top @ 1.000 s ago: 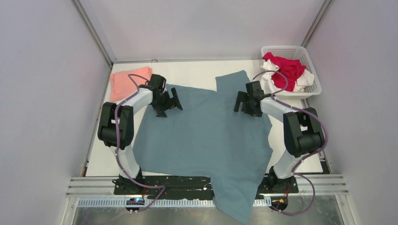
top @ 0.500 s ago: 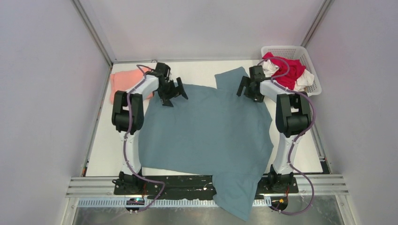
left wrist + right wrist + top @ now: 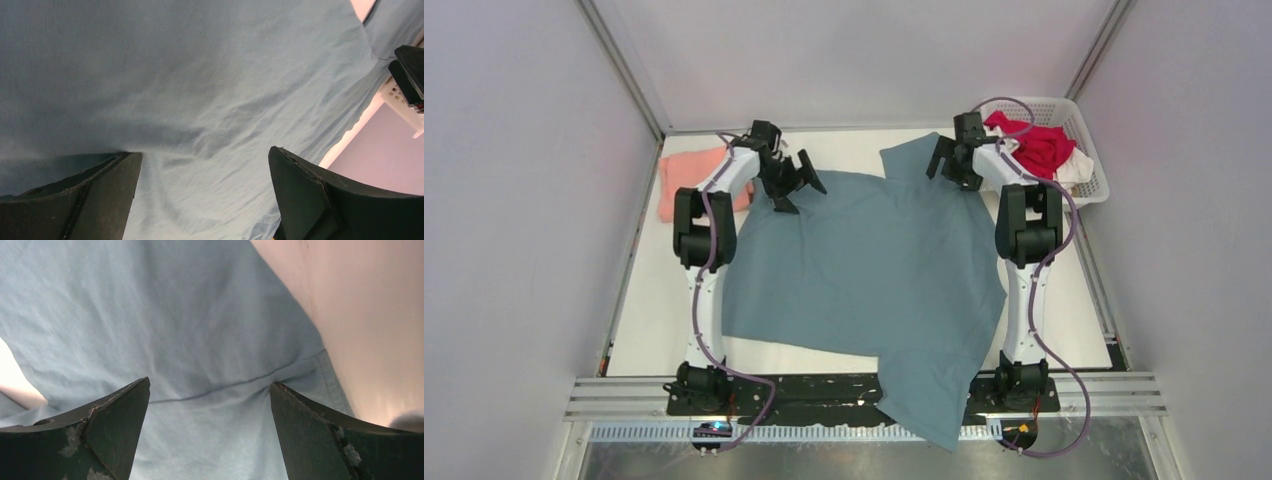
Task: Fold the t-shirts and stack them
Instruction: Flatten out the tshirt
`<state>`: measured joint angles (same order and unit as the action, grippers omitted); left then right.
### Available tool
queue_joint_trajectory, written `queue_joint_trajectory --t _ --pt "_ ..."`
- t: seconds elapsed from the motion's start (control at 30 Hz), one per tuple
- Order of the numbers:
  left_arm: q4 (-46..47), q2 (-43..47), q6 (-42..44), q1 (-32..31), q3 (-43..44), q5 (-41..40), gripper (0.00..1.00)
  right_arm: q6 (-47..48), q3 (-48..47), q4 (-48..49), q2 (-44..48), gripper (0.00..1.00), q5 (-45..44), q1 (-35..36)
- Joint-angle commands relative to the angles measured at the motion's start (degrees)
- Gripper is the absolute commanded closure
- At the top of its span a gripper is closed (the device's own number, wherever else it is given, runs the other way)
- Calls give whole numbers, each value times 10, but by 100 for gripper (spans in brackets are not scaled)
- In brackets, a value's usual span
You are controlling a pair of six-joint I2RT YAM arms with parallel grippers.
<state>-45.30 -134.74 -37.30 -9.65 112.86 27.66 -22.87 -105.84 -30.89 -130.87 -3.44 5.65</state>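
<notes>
A dusty teal t-shirt (image 3: 864, 265) lies spread over most of the table, its near corner hanging over the front edge. My left gripper (image 3: 797, 183) is open, its fingertips resting on the shirt's far left part; in the left wrist view (image 3: 205, 200) teal cloth fills the gap between the jaws. My right gripper (image 3: 945, 166) is open on the shirt's far right sleeve area, and the right wrist view (image 3: 210, 435) shows a seam between its jaws. A salmon-pink t-shirt (image 3: 682, 175) lies folded at the far left. Red (image 3: 1042, 148) and white (image 3: 1076, 170) t-shirts lie in the basket.
The white lattice basket (image 3: 1092, 150) stands at the far right corner, close behind my right arm. The enclosure's walls and metal frame posts (image 3: 619, 60) bound the table. A strip of bare white table (image 3: 649, 320) runs along the left side.
Both arms have stretched toward the far wall with open grippers on the teal shirt. The shirt has slid away with them, and less of it hangs over the front edge.
</notes>
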Motion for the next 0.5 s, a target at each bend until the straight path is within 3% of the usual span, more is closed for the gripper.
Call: queue_joint_trajectory --t 0.0,0.23,0.47 --pt "16 -30 -10 13 47 31 0 20 -108 -24 -48 5 0 -6" --pt "36 -35 -10 22 68 45 0 14 -237 -33 -124 5 26 -7" --pt "25 -18 12 23 94 43 0 27 -295 -12 -149 5 60 -10"
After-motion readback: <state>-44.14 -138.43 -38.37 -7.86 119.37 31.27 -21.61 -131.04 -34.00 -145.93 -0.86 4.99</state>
